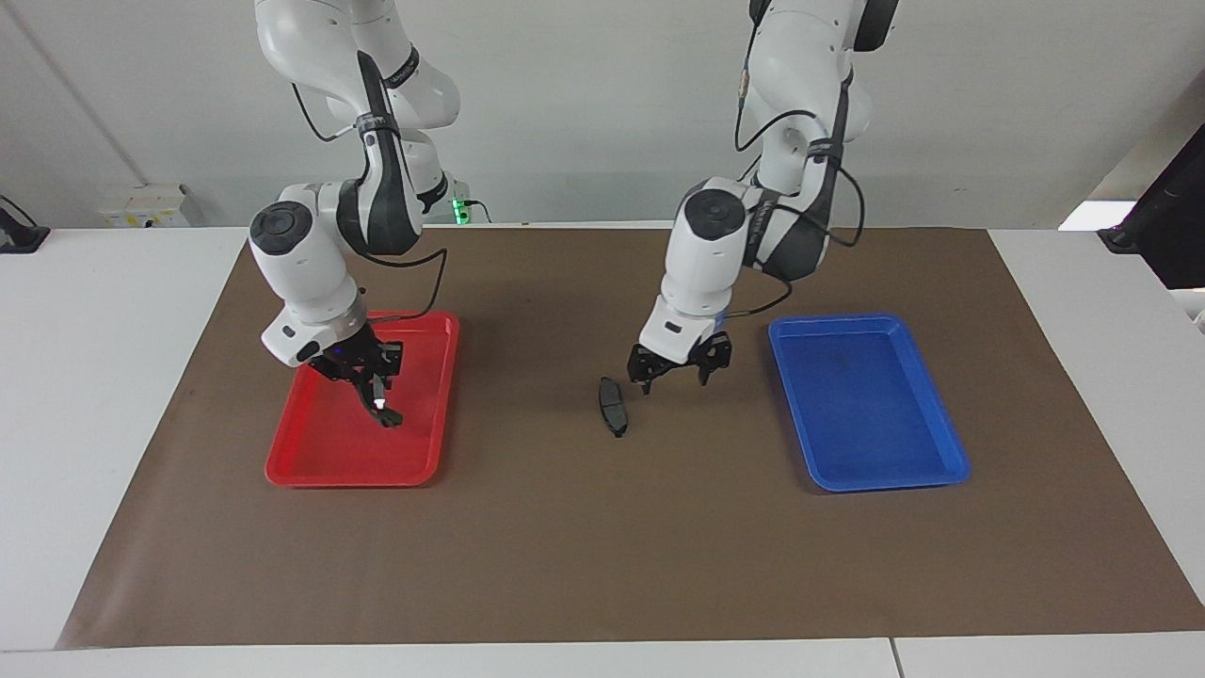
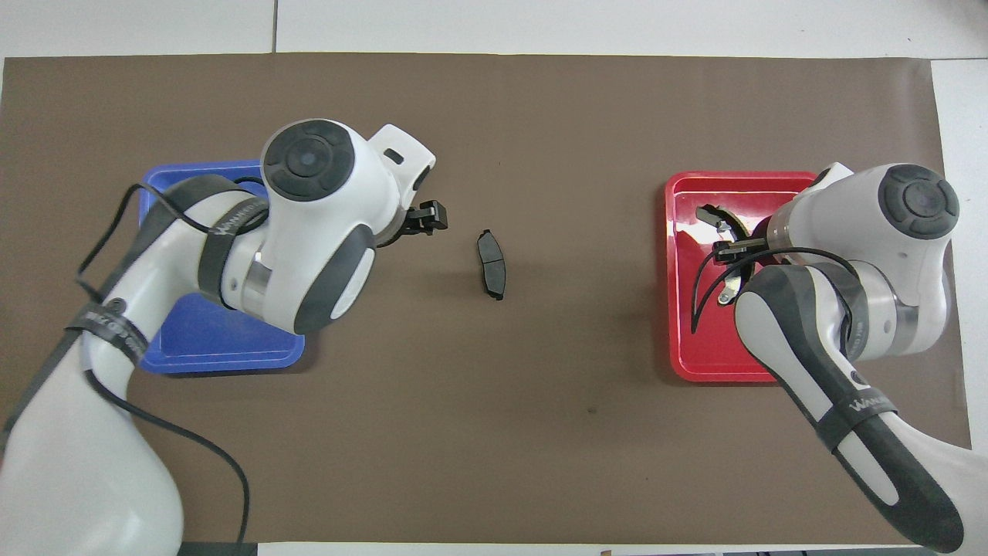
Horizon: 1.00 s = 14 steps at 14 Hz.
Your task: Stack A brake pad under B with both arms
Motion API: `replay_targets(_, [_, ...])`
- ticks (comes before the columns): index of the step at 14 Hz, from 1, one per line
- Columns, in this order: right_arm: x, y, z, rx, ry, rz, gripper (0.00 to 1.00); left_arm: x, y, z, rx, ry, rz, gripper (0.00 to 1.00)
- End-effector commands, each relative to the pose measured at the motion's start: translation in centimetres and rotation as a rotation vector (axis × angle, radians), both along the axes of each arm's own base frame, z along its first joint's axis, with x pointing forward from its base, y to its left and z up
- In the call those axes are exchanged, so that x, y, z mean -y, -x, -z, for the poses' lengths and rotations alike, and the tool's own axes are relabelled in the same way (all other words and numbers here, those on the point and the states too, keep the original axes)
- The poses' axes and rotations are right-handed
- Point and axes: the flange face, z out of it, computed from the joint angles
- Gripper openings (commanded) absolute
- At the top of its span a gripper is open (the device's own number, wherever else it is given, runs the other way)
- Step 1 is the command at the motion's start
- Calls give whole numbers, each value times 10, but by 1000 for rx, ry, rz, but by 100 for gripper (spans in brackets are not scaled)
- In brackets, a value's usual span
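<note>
The A brake pad, short, flat and dark grey, lies on the brown mat between the two trays; it also shows in the overhead view. My left gripper is open and empty, well above the mat, up and to the side of the pad, toward the blue tray. One of its fingers shows past the wrist in the overhead view. B, the long curved black pad with a shiny spot, is in the red tray. My right gripper is shut on B, which hangs tilted, its lower end clear above the tray floor.
The blue tray stands empty on the mat toward the left arm's end, partly under the left arm in the overhead view. The red tray stands toward the right arm's end. The brown mat covers the table's middle.
</note>
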Motion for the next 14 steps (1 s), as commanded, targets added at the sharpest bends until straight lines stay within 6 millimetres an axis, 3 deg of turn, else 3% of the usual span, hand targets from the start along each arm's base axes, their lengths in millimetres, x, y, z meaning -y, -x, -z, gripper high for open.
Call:
replay_targets(1, [-65, -8, -11, 29, -31, 40, 0, -79, -8, -30, -71, -12, 99, 100])
replay_targets(4, [-155, -8, -9, 29, -47, 7, 0, -173, -16, -58, -107, -6, 190, 100])
replay_targets(7, [-241, -17, 11, 20, -56, -36, 0, -259, -11, -87, -107, 10, 241, 100])
replay_targets(9, [-267, -16, 19, 32, -55, -79, 0, -294, -3, -103, -113, 12, 235, 100])
replay_targets(11, [-294, -12, 26, 35, -48, -131, 0, -312, 1, -122, -121, 14, 206, 100])
replay_targets(14, [-290, -19, 41, 38, -24, -159, 0, -322, 4, -150, -127, 1, 192, 100])
